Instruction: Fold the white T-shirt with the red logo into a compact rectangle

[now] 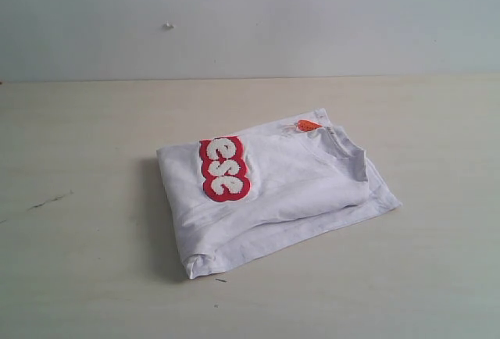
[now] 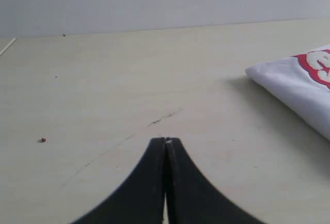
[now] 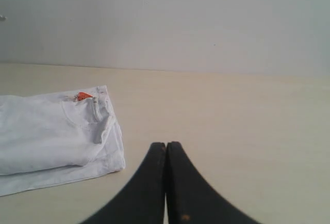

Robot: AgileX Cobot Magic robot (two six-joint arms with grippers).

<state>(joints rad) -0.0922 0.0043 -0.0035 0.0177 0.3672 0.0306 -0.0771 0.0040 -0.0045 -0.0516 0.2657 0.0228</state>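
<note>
The white T-shirt [image 1: 289, 190] lies folded into a thick rectangle in the middle of the table. Part of the red logo [image 1: 223, 169] shows on its top left, reading "ese". The ribbed collar and a small orange neck tag [image 1: 308, 126] sit at its far right corner. Neither arm appears in the exterior view. My left gripper [image 2: 166, 140] is shut with nothing in it, off to the shirt's [image 2: 299, 87] left side. My right gripper [image 3: 166, 144] is shut and empty too, apart from the shirt [image 3: 56, 133] on its collar side.
The pale wooden table [image 1: 94, 261] carries a dark scratch [image 1: 47, 201] at the left and a small dark speck [image 2: 43, 140]. A plain grey-white wall [image 1: 250, 19] stands behind the table's far edge.
</note>
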